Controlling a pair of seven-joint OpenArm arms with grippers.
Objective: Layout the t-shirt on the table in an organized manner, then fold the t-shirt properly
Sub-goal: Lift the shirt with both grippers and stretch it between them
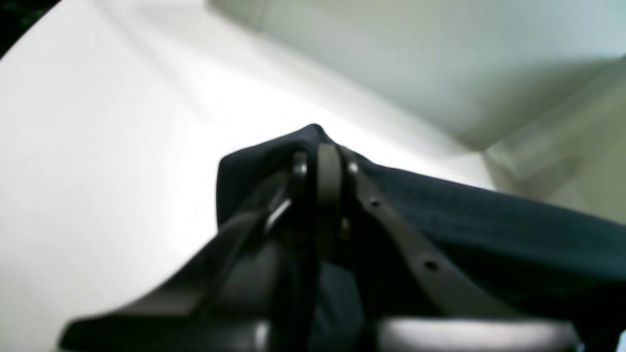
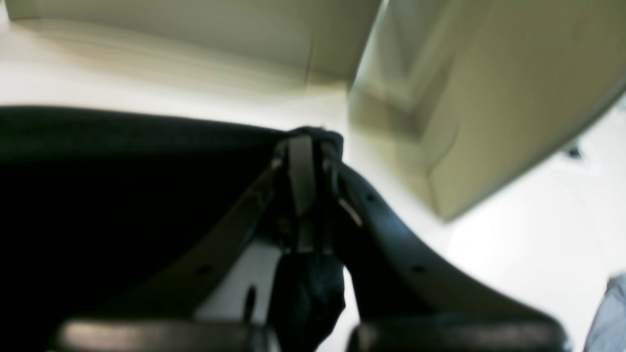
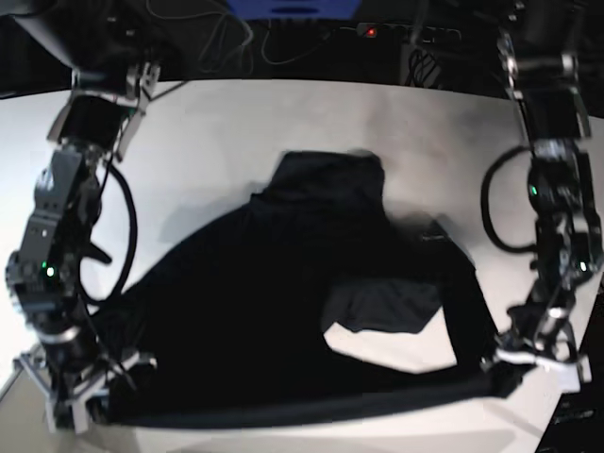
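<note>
White table (image 3: 283,123) under black t-shirt (image 3: 283,311)

You see two black arms, the right arm (image 3: 58,245) at the frame's left edge and the left arm (image 3: 559,217) at its right, each with silver-grey joint housings, looping black cables and small green lights. Up close, each gripper's fingers (image 1: 391,230) are slim dark straps dotted with small screw holes.
</note>
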